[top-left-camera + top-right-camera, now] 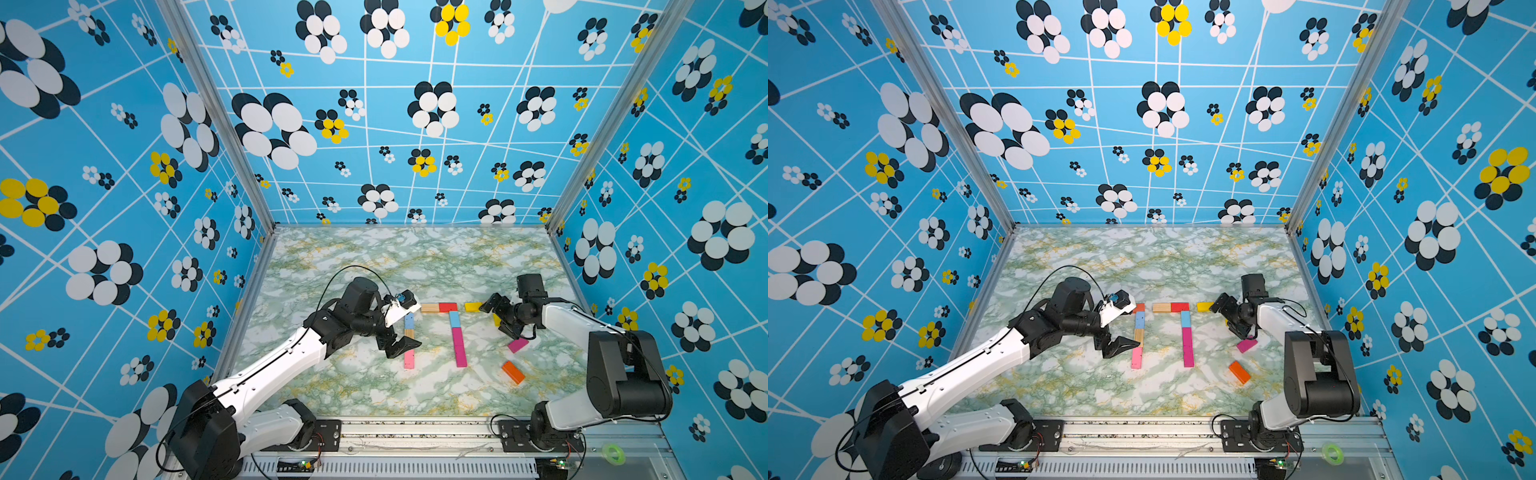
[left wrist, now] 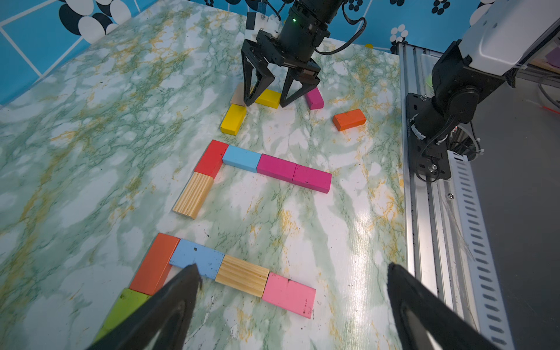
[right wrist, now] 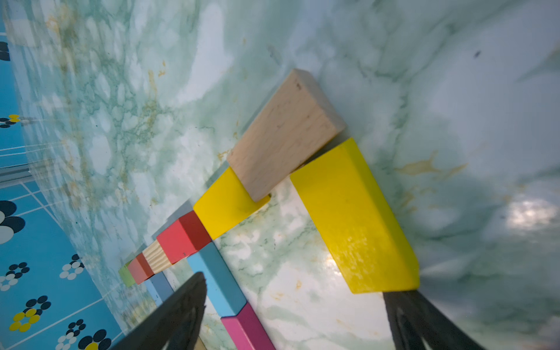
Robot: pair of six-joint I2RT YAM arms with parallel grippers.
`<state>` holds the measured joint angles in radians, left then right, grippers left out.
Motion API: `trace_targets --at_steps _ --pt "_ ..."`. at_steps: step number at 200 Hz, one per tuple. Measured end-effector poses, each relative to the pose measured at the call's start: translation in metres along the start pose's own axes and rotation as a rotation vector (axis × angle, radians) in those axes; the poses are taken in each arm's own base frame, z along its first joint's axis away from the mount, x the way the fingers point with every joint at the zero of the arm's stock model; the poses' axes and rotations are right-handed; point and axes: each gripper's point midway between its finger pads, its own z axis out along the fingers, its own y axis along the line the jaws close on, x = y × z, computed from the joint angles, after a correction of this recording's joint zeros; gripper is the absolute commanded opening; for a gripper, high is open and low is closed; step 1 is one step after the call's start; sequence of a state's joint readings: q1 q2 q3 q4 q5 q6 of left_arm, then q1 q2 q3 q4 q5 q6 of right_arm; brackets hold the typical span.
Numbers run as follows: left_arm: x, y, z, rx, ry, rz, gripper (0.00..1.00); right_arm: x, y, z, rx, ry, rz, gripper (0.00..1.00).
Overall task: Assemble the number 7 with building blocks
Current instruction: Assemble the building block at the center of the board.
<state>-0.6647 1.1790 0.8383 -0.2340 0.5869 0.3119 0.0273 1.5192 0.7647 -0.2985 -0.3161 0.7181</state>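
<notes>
Two block figures shaped like a 7 lie mid-table. One has a striped wood block (image 1: 429,307) and a red block (image 1: 448,307) as its bar, with light blue (image 1: 454,319) and two magenta blocks (image 1: 459,349) as its stem. The other runs green (image 2: 127,306), orange (image 2: 154,263), blue (image 2: 197,257), wood (image 2: 242,274), pink (image 2: 289,294). My left gripper (image 2: 294,269) hovers open over this second figure, holding nothing. My right gripper (image 3: 295,288) stands open low over a yellow block (image 3: 351,218), whose end lies by one finger.
A second yellow block (image 3: 227,203) lies partly under a plain wood block (image 3: 285,136), just past the red one. A loose magenta block (image 1: 518,345) and an orange block (image 1: 513,372) lie at the right. An aluminium rail (image 1: 415,432) borders the table's front edge.
</notes>
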Motion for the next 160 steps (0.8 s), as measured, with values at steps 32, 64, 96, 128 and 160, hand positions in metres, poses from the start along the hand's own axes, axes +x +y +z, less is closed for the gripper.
trace_targets --at_steps 32,64,96,128,160 --pt "0.001 0.000 0.000 0.000 0.004 0.001 0.99 0.000 0.000 0.000 -0.005 0.003 0.002 0.94" --pt "0.002 0.000 0.000 -0.001 0.007 0.001 0.99 0.000 0.000 -0.001 -0.004 0.004 0.001 0.94" --pt "0.002 0.000 0.000 -0.004 0.008 0.001 0.99 0.009 -0.006 -0.019 0.029 0.001 -0.002 0.94" --pt "0.002 0.000 0.000 -0.004 0.008 0.001 0.99 -0.005 0.009 -0.044 0.036 -0.043 -0.054 0.94" --pt "0.002 0.001 0.000 -0.007 0.009 0.002 0.99 -0.041 0.044 -0.037 0.011 -0.029 -0.113 0.93"
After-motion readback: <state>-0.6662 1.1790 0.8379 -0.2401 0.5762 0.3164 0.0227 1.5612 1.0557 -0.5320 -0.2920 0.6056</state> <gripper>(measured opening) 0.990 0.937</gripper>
